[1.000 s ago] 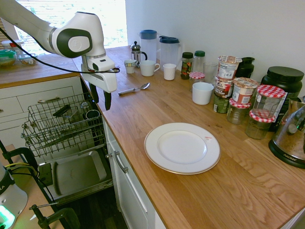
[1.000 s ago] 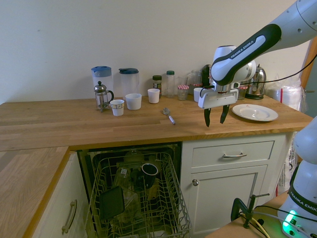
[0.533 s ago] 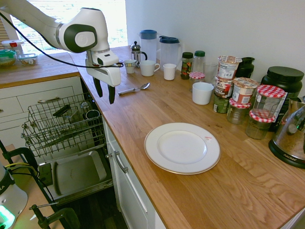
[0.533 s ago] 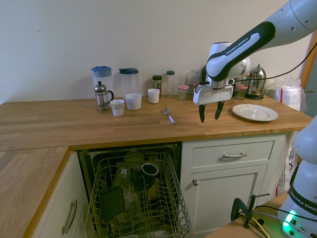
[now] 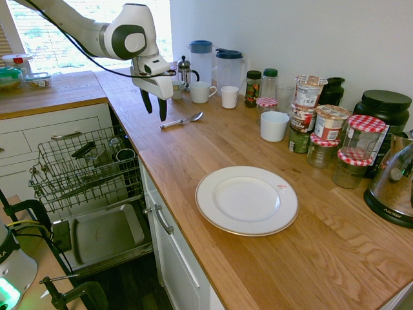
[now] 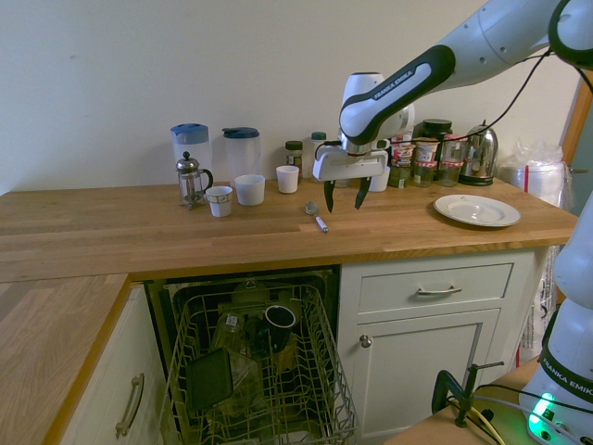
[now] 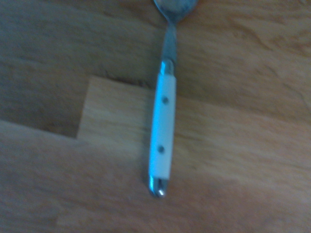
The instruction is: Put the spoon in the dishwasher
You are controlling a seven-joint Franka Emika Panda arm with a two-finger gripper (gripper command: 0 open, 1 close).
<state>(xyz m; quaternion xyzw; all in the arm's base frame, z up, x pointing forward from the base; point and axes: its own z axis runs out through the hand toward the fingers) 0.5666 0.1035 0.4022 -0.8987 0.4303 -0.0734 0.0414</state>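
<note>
Dishwasher (image 5: 84,187) stands open below the desk (image 5: 258,271), its door dropped flat and its wire rack (image 6: 255,371) pulled out. In the rack sit a dark mug (image 6: 279,318), mouth up, and a flat dark piece (image 6: 209,378); the rest of its load is too cluttered to tell.

On the desk, two clear jugs (image 5: 201,58) with blue lids stand by the wall, a small cafetière (image 5: 186,70) in front of them. Three white cups are grouped there: one patterned (image 5: 175,89), one with a handle (image 5: 201,92), one plain (image 5: 229,97). A fourth, wider white cup (image 5: 274,126) stands further along, near a cluster of jars and tubs (image 5: 322,129); three of the jars have red-checked lids. One white plate (image 5: 246,200) lies bare near the desk's front edge. A steel kettle (image 5: 395,187) and a black tub (image 5: 385,106) stand at the far end.

One spoon (image 5: 182,120) lies flat on the desk in front of the cups, bowl toward the wall; in the wrist view its handle (image 7: 162,131) is pale with two rivets. The end effector (image 5: 154,105) hangs just above the spoon's handle end, fingers pointing down, spread apart and gripping nothing.
</note>
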